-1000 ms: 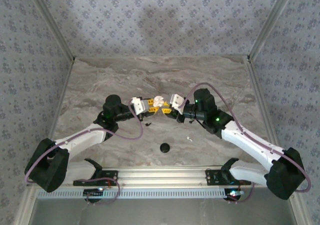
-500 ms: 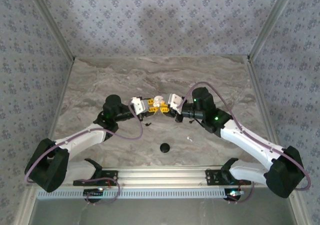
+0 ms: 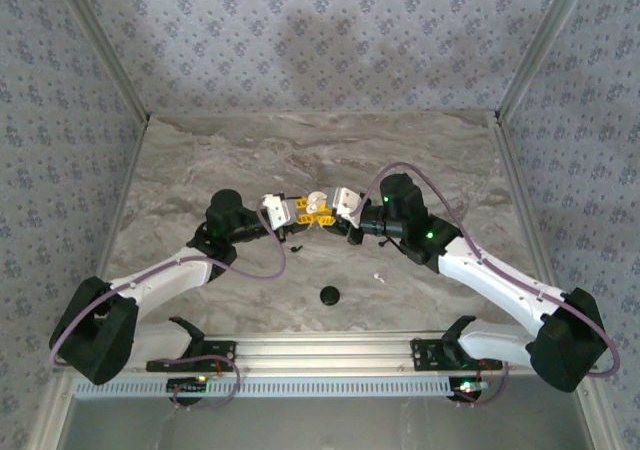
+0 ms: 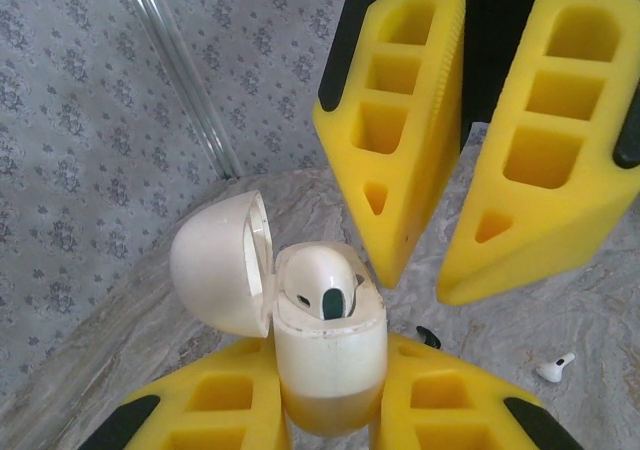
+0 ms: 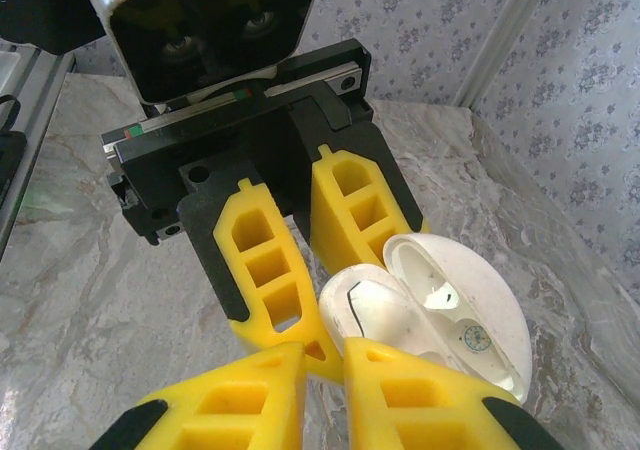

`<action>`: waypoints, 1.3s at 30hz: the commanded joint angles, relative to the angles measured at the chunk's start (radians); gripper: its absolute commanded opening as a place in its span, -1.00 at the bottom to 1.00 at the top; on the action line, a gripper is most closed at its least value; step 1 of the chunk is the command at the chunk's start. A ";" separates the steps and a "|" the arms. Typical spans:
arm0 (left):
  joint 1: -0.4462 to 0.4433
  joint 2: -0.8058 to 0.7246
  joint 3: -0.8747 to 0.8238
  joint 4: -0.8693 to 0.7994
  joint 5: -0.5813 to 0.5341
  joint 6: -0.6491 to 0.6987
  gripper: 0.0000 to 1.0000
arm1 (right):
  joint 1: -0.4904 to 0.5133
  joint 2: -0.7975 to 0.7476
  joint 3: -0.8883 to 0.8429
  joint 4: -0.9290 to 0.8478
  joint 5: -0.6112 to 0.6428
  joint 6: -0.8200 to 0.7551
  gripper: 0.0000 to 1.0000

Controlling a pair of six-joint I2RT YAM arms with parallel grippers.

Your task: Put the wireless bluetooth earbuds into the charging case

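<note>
White charging case (image 4: 330, 355) clenched in left end effector (image 4: 328, 385), lid open, glossy white earbud (image 4: 322, 275) seated inside, right end effector (image 5: 323, 360) slightly open just beside, second white earbud (image 4: 555, 368) loose on desk (image 4: 600, 315)

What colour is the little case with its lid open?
White. The charging case shows best in the left wrist view.

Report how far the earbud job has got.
Done: charging case lid open, one white earbud sitting inside. In hand: left gripper holds the case, right gripper slightly open near its opening. Left: a loose white earbud and a black earbud lie on the table.
</note>
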 commanded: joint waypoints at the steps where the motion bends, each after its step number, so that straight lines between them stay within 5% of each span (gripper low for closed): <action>1: -0.006 -0.018 0.009 0.020 -0.003 -0.004 -0.79 | 0.007 -0.003 0.031 -0.029 0.014 -0.023 -0.60; 11: -0.006 -0.023 0.009 0.009 -0.018 0.000 -0.80 | -0.030 -0.112 -0.014 -0.036 0.017 0.048 -0.58; 20: -0.007 -0.025 0.007 -0.011 -0.035 0.009 -0.80 | -0.113 -0.195 -0.058 -0.072 0.048 0.262 -0.54; 39: -0.005 0.008 0.007 -0.026 -0.048 0.017 -0.82 | -0.251 -0.045 0.050 -0.556 0.219 0.851 -0.47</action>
